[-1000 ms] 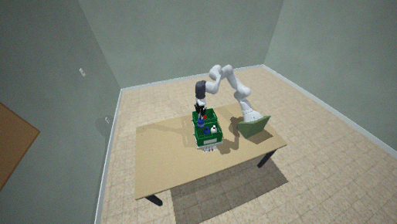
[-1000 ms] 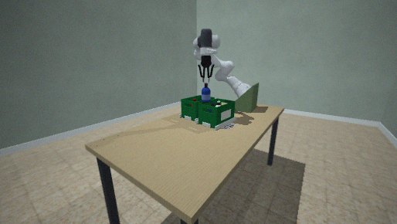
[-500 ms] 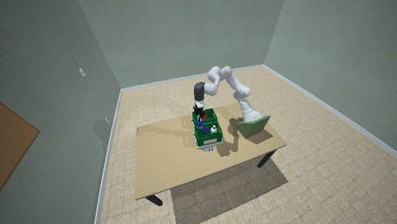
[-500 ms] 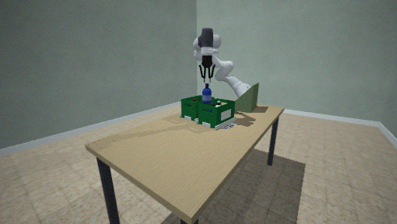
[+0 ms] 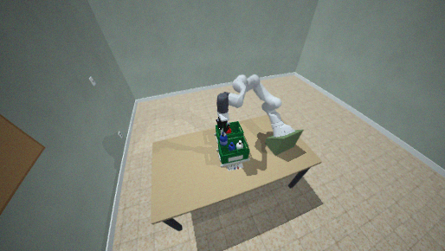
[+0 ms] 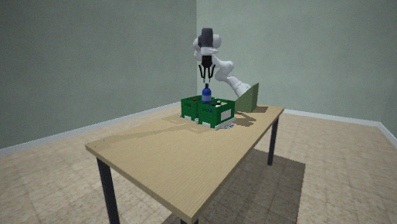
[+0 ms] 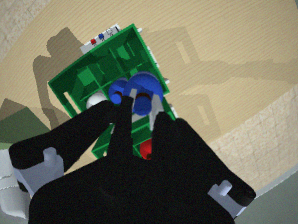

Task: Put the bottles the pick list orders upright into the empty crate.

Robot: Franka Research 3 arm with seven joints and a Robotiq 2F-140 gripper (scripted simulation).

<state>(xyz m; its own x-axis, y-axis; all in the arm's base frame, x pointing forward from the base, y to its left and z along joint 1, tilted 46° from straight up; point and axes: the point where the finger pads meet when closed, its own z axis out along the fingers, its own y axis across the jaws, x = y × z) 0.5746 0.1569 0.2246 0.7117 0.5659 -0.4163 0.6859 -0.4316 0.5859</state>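
Pick list (image 5: 235, 166) (image 6: 230, 127) (image 7: 101, 38): marks small, blurred; counts unreadable.

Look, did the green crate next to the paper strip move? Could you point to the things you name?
No. The green crate (image 5: 222, 157) (image 6: 208, 117) (image 7: 95, 56) didn't go any way that I can see: it's in the same spot on the table (image 5: 186, 186) (image 6: 154, 154) (image 7: 225, 40).
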